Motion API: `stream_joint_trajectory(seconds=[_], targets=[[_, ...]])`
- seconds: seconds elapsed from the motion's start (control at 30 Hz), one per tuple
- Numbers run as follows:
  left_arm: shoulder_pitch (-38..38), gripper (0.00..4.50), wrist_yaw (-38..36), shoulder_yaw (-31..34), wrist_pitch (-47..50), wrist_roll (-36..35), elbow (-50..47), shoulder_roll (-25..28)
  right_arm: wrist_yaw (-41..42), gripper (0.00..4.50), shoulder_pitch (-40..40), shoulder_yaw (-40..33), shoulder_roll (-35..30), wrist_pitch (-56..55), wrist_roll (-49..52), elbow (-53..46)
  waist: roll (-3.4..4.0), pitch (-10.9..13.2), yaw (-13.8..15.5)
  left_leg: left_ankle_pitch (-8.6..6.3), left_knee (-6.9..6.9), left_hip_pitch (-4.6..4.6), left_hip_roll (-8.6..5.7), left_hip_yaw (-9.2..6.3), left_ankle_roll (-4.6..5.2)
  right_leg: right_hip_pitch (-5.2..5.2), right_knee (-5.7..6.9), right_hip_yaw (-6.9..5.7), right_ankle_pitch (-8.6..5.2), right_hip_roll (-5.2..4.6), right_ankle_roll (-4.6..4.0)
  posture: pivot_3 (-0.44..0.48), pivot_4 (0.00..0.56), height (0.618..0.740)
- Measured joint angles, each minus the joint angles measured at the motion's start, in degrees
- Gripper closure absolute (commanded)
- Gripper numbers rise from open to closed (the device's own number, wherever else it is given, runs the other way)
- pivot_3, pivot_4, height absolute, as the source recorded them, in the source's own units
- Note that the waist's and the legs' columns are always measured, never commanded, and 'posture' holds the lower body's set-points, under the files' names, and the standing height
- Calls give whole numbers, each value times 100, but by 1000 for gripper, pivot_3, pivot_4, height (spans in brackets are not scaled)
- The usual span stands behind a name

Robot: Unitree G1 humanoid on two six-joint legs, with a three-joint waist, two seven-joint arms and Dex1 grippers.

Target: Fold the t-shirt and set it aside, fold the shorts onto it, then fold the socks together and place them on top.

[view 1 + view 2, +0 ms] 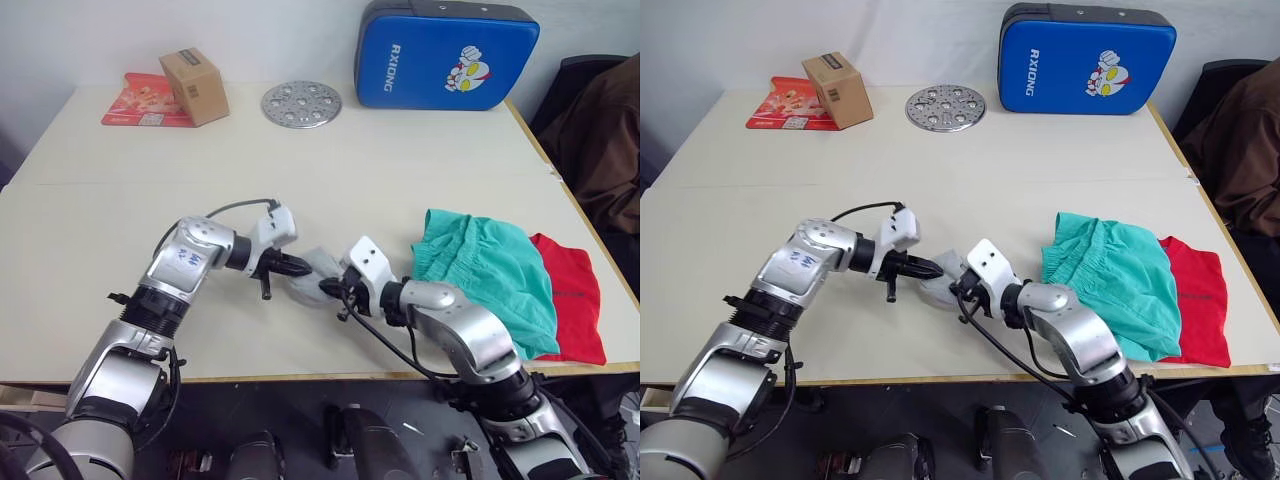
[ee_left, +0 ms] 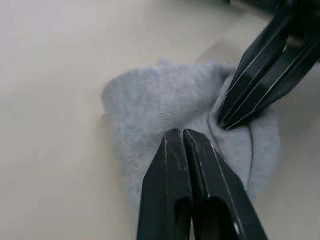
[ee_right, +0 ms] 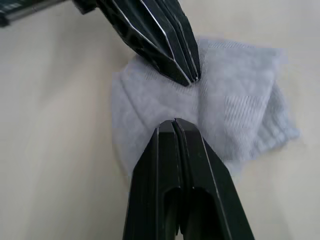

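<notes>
The socks (image 1: pixel 312 275) lay bunched near the front edge of the bench (image 1: pixel 400 160), left of the shorts (image 1: pixel 490 275), which lay over the shirt (image 1: pixel 572 295) by the right edge. My left fingers (image 2: pixel 181 132) and right fingers (image 3: pixel 175 121) were both pressed together, tips on the grey knit; whether either had pinched a fold, I couldn't quite tell. The knit looked light, limp and easily dragged, so I judged the cuff edges the best place to grip.
</notes>
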Motion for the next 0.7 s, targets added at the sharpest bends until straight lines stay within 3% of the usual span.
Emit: stream_joint_trajectory(seconds=[0.1,0.2,0.33,0.43,0.57,0.7], targets=[[-144,4485,-9,-118,-547,263,297,-89,34,4500,291,-341,-128,552,375,-427,-1,0,19,1,2,5,-1,-2,1,7,0,0,0,0,1,0,150,740],[-222,4500,-15,-134,-864,390,561,-153,-4,3892,593,-1551,256,2009,1288,-813,-1,0,24,2,2,6,0,-3,1,12,1,0,1,-1,2,0,150,740],[-248,4500,-13,-130,-1211,479,781,-188,-324,2537,541,-3074,1101,3721,1909,-854,3,-3,14,5,1,5,2,-2,-1,18,12,0,2,-2,0,0,150,740],[-245,4500,5,-93,-1292,507,869,-235,-948,1421,440,-3686,1746,4061,2427,-529,7,-6,13,9,-4,6,1,-2,0,24,14,1,2,-2,-2,0,150,740],[-217,4500,56,-36,-1250,534,863,-292,-1883,22,265,-3951,2280,4089,3038,-12,12,-9,10,10,-5,9,0,-2,1,34,10,1,2,-3,-2,0,150,740],[-113,4500,173,42,-1138,621,716,-289,-2966,22,-570,-4620,2909,4096,3170,954,18,-10,-54,12,-27,68,-1,-1,1,91,-5,3,3,-4,-2,0,150,740]])
